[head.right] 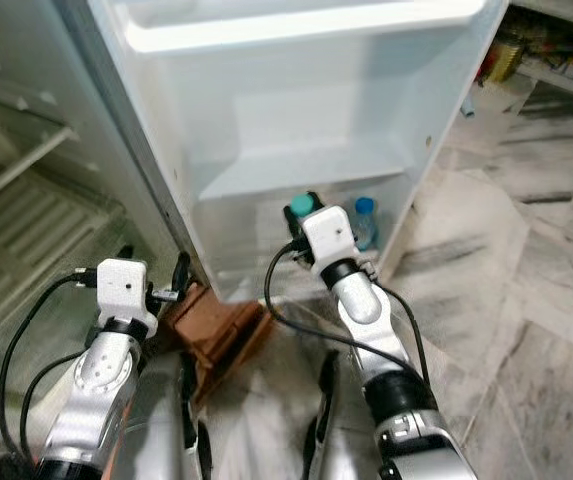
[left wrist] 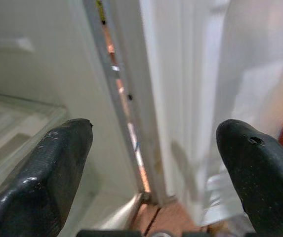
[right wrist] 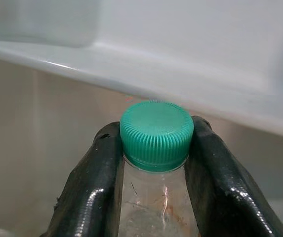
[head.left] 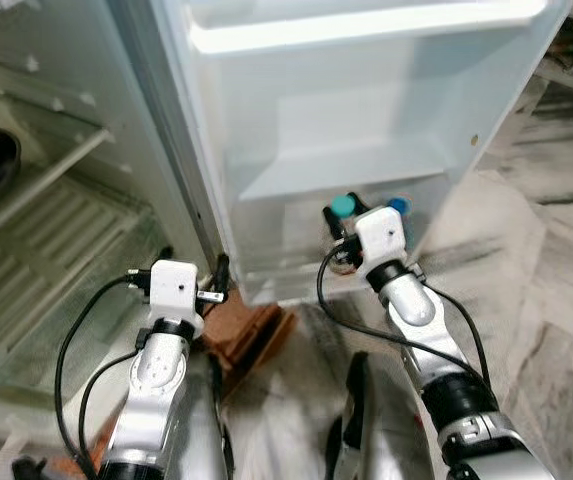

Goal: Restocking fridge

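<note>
From the left eye view I see the open fridge door straight ahead, its inner side facing me, with a white upper rack and a lower door shelf near the floor. My right gripper reaches into that lower shelf, and a green-capped bottle stands just at its fingers. A second bottle with a blue cap stands just beside it in the same shelf, further to the right. My left gripper hangs low by the door's hinge edge, near the fridge interior with its ribbed shelves. A brown block lies on the marble floor below the door.

The right eye view gives the same layout: the green cap sits above my right wrist housing, the blue one to its right.

In the left wrist view, my left fingers stand wide apart, released, with nothing between them; past them I see the hinge gap where the door meets the cabinet.

In the right wrist view, my two black fingers are clenched on the neck of the clear bottle, right under the ribbed green cap, touching it on both sides. The bottle stands upright against the pale shelf wall.
</note>
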`<state>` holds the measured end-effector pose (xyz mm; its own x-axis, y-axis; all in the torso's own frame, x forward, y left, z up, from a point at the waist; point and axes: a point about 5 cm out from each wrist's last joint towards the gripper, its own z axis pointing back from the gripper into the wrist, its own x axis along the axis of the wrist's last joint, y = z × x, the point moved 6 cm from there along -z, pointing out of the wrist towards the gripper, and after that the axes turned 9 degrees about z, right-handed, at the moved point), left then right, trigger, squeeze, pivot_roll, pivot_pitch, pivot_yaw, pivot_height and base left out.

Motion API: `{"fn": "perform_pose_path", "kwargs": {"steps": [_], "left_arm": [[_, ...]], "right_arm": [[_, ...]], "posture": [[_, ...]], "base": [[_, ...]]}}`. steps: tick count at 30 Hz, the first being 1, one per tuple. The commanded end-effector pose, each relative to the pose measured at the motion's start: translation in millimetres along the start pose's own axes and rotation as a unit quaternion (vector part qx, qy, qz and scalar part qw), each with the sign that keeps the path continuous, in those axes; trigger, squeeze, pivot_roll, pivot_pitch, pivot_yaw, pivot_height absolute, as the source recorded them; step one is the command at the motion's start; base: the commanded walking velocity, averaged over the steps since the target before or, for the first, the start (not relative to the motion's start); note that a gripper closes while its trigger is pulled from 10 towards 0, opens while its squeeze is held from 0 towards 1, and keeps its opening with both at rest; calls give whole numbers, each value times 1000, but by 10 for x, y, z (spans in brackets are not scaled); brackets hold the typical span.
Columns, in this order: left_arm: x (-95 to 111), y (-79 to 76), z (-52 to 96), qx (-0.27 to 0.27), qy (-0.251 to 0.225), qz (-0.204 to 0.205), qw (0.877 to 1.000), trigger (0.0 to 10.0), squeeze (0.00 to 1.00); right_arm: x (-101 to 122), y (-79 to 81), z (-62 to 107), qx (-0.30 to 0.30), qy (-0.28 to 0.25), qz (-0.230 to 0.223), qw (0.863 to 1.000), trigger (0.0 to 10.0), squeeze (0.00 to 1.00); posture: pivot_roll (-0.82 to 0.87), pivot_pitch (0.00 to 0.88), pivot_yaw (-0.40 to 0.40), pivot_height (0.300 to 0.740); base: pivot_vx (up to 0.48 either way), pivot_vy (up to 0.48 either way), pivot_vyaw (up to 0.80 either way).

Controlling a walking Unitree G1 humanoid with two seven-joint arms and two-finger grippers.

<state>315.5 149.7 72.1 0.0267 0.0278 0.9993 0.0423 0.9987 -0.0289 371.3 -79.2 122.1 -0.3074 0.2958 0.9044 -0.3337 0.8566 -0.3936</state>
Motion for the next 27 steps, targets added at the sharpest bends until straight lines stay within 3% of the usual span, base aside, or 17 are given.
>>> {"fn": "perform_pose_path", "kwargs": {"steps": [1, 13, 17, 21, 27], "left_arm": [[-6, 28, 15, 5, 4, -1, 1000, 10000, 0], [58, 165, 175, 21, 4, -12, 1000, 10000, 0], [80, 216, 221, 28, 9, -20, 999, 10000, 0], [75, 204, 252, 23, 15, -23, 999, 10000, 0], [90, 188, 253, 17, 21, -27, 999, 10000, 0]], "right_arm": [[103, 66, -65, 15, -22, -6, 1000, 10000, 0], [397, 286, -362, 51, -77, -11, 996, 10000, 0], [467, 398, -448, 57, -92, 24, 994, 10000, 0], [441, 381, -512, 47, -81, 37, 995, 10000, 0], [126, 413, -488, 46, -11, 52, 998, 10000, 0]], "posture": [[116, 151, 23, 566], [190, 205, 38, 566], [205, 233, 52, 566], [215, 244, 62, 566], [223, 249, 78, 566]], "base": [[0, 0, 0], [0, 0, 0], [0, 0, 0], [0, 0, 0], [0, 0, 0]]}}
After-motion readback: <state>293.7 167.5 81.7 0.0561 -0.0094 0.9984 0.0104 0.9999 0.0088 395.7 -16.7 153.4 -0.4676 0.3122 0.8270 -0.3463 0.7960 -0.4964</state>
